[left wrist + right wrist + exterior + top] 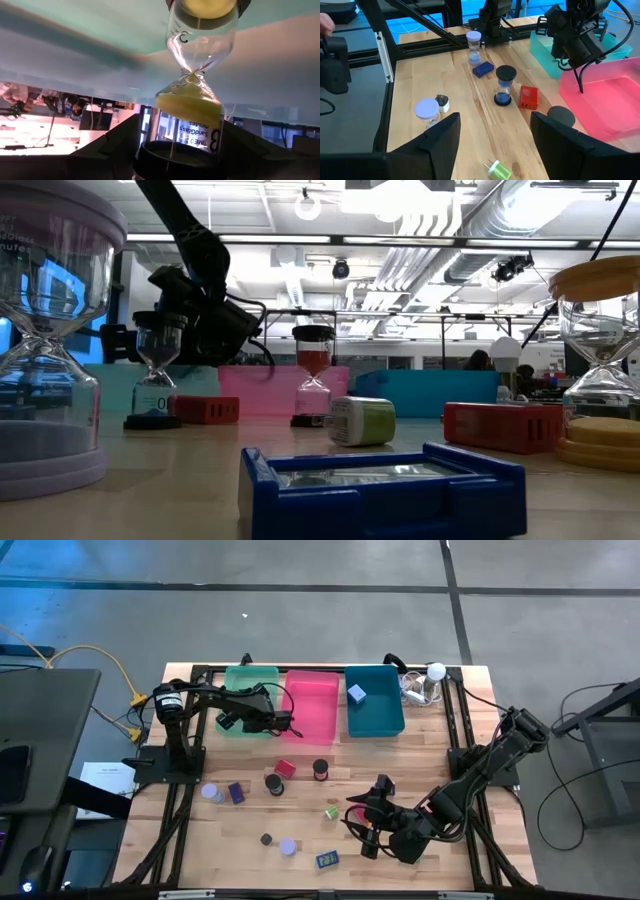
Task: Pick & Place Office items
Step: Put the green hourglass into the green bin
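A sand timer with yellow sand (192, 100) and black end caps is held by my left gripper (180, 125), which hangs over the green bin (240, 700); the gripper also shows in the high view (280, 721). My right gripper (495, 120) stands open high above the table's near right part (368, 825), with nothing between its fingers. Several office items stand or lie on the table: lavender timers (210, 792) (288, 847), black-capped timers (274, 783) (320, 770), a red block (285, 768) and a blue block (327, 860). My left gripper has the timer's black end cap (175, 160) between its two fingers (115, 145). The fingers point back to the table's left, slanting down. The timer sticks out ahead of the fingers along their line, lifted clear of table and bins.
A teal bin (375, 700) at the back right holds a blue cube (357, 693). A white ball-topped gadget (435, 672) sits at the far right corner. A green-and-white piece (331, 811) lies near my right gripper. Black frame rails (460, 740) run along the table's sides.
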`<state>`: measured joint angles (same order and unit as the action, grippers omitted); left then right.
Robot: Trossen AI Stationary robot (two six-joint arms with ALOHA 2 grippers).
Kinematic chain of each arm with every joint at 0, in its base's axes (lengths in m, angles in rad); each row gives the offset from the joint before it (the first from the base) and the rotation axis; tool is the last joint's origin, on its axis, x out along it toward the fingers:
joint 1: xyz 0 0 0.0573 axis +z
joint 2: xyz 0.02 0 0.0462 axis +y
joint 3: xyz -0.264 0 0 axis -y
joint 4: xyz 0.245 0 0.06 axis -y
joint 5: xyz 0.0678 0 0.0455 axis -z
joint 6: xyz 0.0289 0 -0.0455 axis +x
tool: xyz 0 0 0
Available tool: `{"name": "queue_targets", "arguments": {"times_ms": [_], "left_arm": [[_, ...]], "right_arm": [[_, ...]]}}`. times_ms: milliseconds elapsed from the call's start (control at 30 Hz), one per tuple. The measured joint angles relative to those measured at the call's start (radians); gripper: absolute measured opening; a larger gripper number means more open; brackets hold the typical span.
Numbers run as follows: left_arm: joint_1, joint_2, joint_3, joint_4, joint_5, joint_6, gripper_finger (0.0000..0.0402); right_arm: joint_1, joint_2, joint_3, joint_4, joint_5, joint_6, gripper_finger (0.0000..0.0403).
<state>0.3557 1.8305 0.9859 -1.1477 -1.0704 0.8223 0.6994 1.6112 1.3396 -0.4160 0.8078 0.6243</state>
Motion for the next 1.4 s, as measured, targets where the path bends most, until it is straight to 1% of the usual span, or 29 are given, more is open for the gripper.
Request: {"name": "queue_targets", "arguments": {"times_ms": [500,633,733,1000,1400], "left_arm": [[-0.006,0.000,0.000,0.000,-0.004,0.015,0.0217],[-0.006,0.000,0.000,0.000,0.006,-0.032,0.0217],[-0.006,0.000,0.000,-0.004,0.023,-0.035,0.0217],[-0.010,0.000,0.000,-0.004,0.010,-0.011,0.0247],[-0.009,0.000,0.000,0.000,-0.001,0.016,0.0249]], "right_arm": [[-0.001,0.000,0.000,0.000,0.000,0.000,0.0231],[-0.002,0.000,0.000,0.000,0.000,0.000,0.0231],[-0.002,0.000,0.000,0.000,0.000,0.000,0.0231],[-0.002,0.000,0.000,0.000,0.000,0.000,0.0231],[-0.001,0.000,0.000,0.000,0.000,0.000,0.0231]]}}
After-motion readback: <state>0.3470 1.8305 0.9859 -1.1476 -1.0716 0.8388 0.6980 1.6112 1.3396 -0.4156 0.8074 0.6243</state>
